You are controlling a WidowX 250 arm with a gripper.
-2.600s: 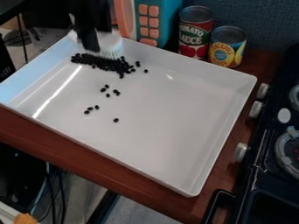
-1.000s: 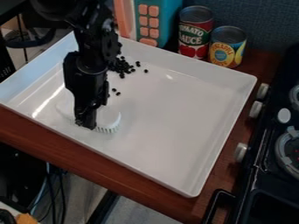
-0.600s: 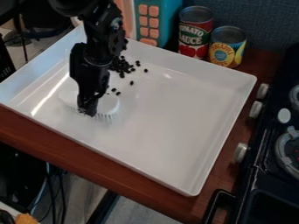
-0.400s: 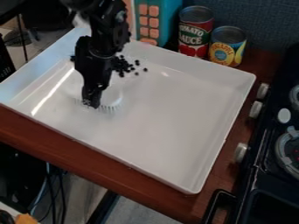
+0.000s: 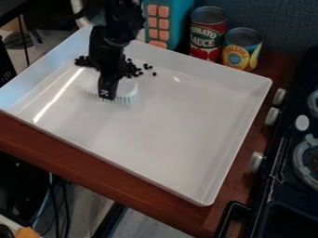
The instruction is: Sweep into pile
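My black gripper hangs over the upper left part of the white tray, shut on a white brush. The brush's bristles point down at the tray floor, and the gripper covers its middle. Just behind the brush, toward the tray's far left corner, lies a cluster of black beans. Part of the cluster is hidden behind the arm. A few beans lie a little apart at its right end.
Behind the tray stand a tomato sauce can, a pineapple can and a teal and pink toy. A black toy stove with pale knobs is to the right. The wooden counter edge runs along the front.
The gripper came out over the tray with the brush, then moved back toward the far edge. The loose beans formerly nearer the tray's middle no longer lie there.
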